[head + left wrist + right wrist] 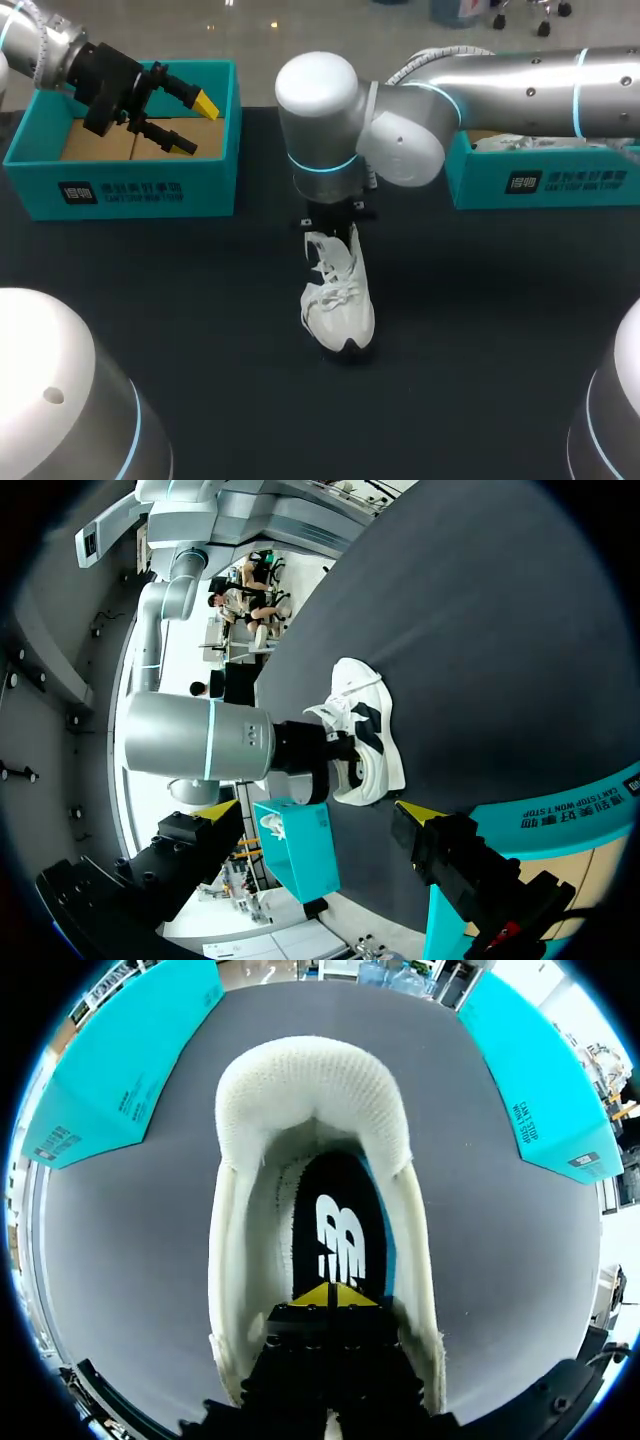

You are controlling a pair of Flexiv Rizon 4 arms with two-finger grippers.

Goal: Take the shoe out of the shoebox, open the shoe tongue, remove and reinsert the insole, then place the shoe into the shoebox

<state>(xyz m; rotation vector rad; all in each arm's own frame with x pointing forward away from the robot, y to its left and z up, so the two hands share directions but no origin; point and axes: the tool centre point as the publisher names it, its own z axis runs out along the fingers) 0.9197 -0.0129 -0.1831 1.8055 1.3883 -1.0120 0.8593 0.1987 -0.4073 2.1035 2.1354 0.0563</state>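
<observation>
A white shoe [338, 300] stands on the black table, toe toward the front edge. My right arm reaches in over its heel. In the right wrist view my right gripper [330, 1296] is shut, its yellow tips together inside the shoe's opening [240, 1260]. The tips rest on the heel end of the black insole [340, 1225], and the padded heel collar [315, 1085] stands up ahead of them. Whether they pinch the insole I cannot tell. My left gripper [193, 122] hangs open and empty over the left teal shoebox [130, 185]; from the left wrist the shoe [365, 740] lies well ahead of this gripper [318, 812].
A second teal shoebox [540, 185] with a white shoe in it stands at the back right, under my right arm. Both boxes show beside the shoe in the right wrist view, the left box [120, 1070] and the right box [540, 1080].
</observation>
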